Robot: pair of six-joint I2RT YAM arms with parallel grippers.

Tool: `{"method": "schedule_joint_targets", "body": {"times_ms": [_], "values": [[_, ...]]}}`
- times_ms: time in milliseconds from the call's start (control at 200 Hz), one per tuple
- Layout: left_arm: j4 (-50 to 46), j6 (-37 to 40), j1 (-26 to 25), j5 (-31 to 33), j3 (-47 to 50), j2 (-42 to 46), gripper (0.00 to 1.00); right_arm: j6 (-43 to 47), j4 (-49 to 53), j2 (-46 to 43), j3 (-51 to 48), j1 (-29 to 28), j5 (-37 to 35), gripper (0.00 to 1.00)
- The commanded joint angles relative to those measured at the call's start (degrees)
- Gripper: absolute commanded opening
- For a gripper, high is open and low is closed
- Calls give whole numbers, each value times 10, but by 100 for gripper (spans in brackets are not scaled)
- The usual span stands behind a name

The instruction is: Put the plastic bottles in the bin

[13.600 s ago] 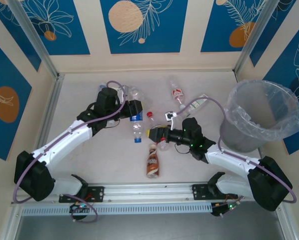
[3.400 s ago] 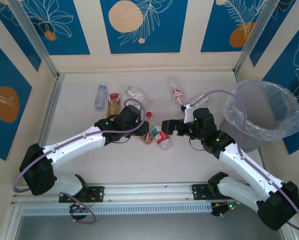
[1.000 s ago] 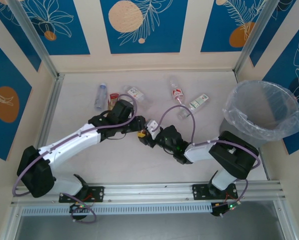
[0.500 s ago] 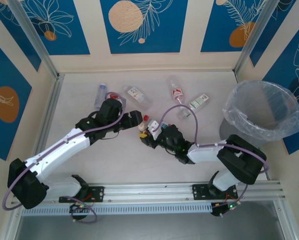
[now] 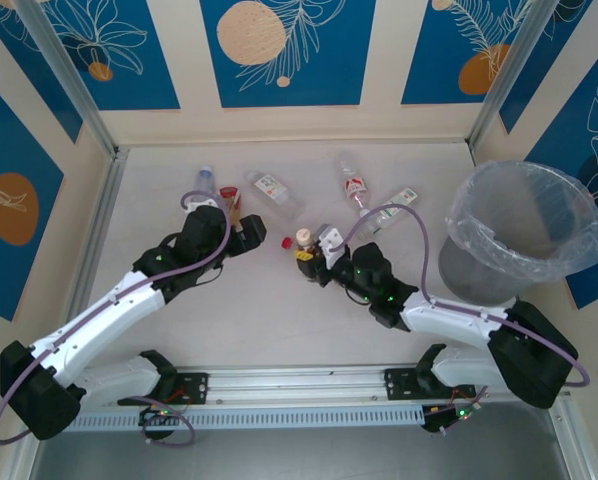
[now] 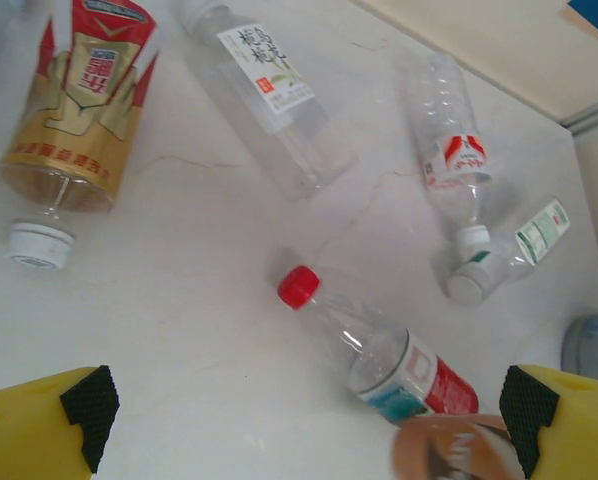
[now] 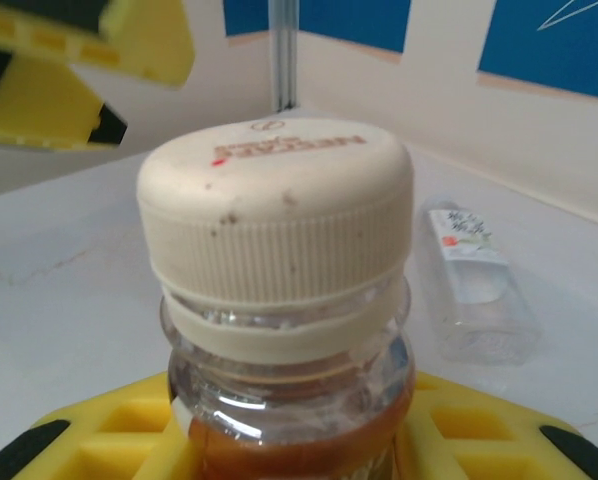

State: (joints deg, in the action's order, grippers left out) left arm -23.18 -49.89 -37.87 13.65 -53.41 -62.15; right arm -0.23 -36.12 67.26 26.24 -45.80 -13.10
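Standing between the right gripper's clamped fingers, the brown bottle seems upright; left gripper gapes.

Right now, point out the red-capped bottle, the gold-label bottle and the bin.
red-capped bottle [image 6: 371, 342]: left wrist view, clear body.
gold-label bottle [image 6: 77, 115]: left wrist view, its label.
bin [image 5: 477, 272]: top view, grey outer wall.

White left arm and right arm, black joints, looping purple cables; yellow tool fingers, black pads

Seven plastic bottles and one bin.
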Motion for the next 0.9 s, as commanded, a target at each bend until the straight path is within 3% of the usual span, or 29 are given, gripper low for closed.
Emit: {"method": "schedule_joint_targets", "body": {"times_ms": [0,425,705,890], "values": [[-8,-14,9,39,11,1,99,-17,40,-44,5,19,-2,33],[10,-18,15,33,15,-28,99,-1,236,-199,105,140,47,31],[11,-21,16,23,21,-33,99,28,369,-227,226,198,-33,30],[15,-24,16,14,23,-36,99,43,411,-227,279,271,-56,31]]}}
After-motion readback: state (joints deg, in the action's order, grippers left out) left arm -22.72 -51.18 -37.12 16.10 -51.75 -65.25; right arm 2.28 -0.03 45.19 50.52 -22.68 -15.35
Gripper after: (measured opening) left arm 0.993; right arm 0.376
